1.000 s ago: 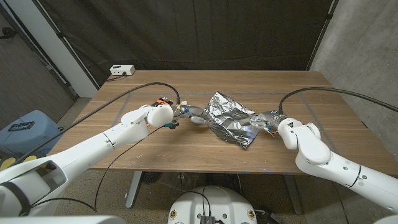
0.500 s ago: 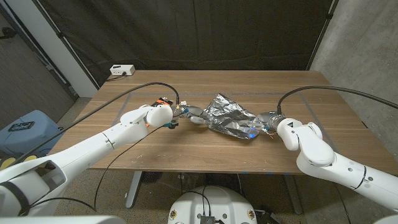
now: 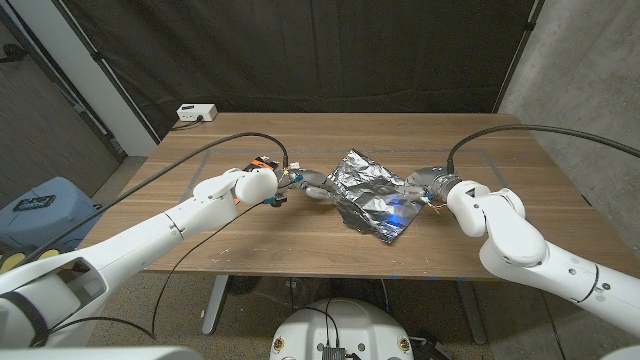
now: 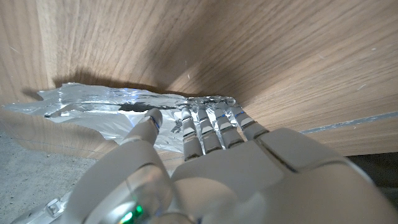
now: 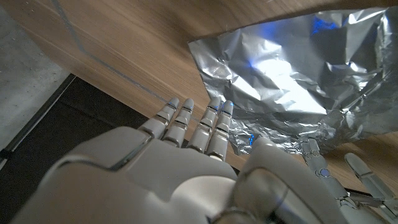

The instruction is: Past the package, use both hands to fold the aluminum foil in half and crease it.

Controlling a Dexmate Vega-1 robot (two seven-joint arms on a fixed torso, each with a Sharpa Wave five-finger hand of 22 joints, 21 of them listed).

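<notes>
**Foil between two hands**

Here the crumpled sheet of foil (image 3: 368, 192) lies near the middle of the wooden table (image 3: 250, 235), a corner reaching toward the near edge. The left hand (image 3: 308, 187) meets the foil's left edge, fingers (image 4: 208, 124) stretched straight with their tips on the foil; whether it pinches anything I cannot tell. The right hand (image 3: 425, 190) is at the foil's right edge, fingers (image 5: 193, 124) extended side by side, gripping nothing visible. Farther back, a white box (image 3: 195, 113) sits near the far left corner.
</notes>
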